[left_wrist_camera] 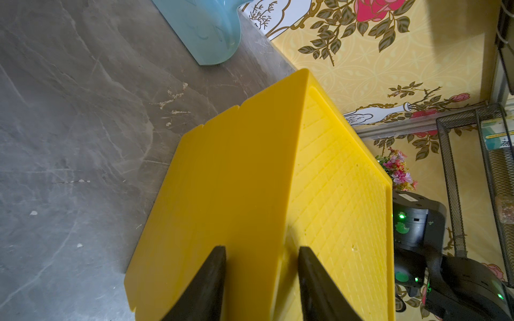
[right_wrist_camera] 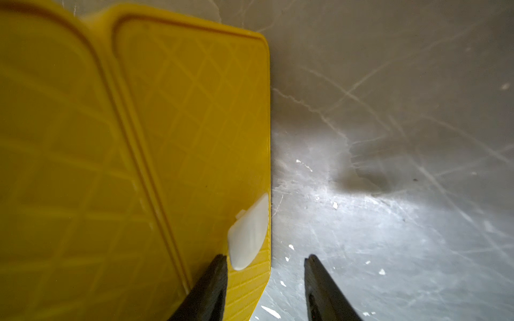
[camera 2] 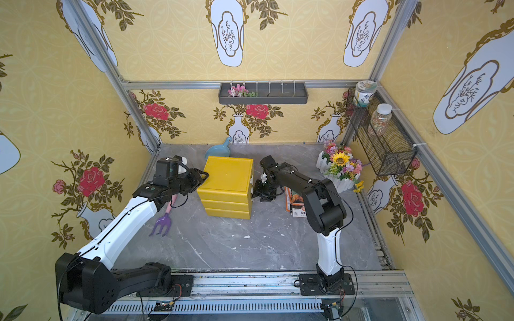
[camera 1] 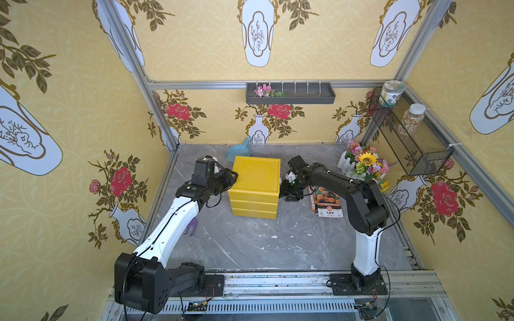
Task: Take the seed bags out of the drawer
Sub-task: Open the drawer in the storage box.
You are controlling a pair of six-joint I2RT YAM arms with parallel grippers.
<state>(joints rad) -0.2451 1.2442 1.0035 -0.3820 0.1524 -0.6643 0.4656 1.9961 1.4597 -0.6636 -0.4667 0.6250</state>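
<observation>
The left hand (left_wrist_camera: pixel 261 266) pinches the top left edge of the yellow drawer box (camera 1: pixel 256 178), steadying it. The right hand (right_wrist_camera: pixel 265 264), spread, straddles the white drawer tab (right_wrist_camera: pixel 247 236); it should close squarely, then pull straight. Seed bags (camera 1: pixel 326 201) lie on the desk (camera 1: pixel 264 244) right of the box; any bags left inside are hidden.

The yellow plastic three-drawer cabinet (camera 1: pixel 255 189) stands mid-bench on the grey marbled bench (camera 1: pixel 250 244). Behind it, near the back wall, lies the pale blue plastic scoop (camera 1: pixel 237 152). Right of the cabinet the orange-edged glossy seed bags (camera 1: pixel 326 202) lie flat on the bench, partly under the right arm. The white-fenced box of artificial flowers (camera 1: pixel 361 164) fills the right rear corner. The purple plastic hand fork (camera 2: pixel 162 222) lies left of the cabinet, beneath the left arm.
</observation>
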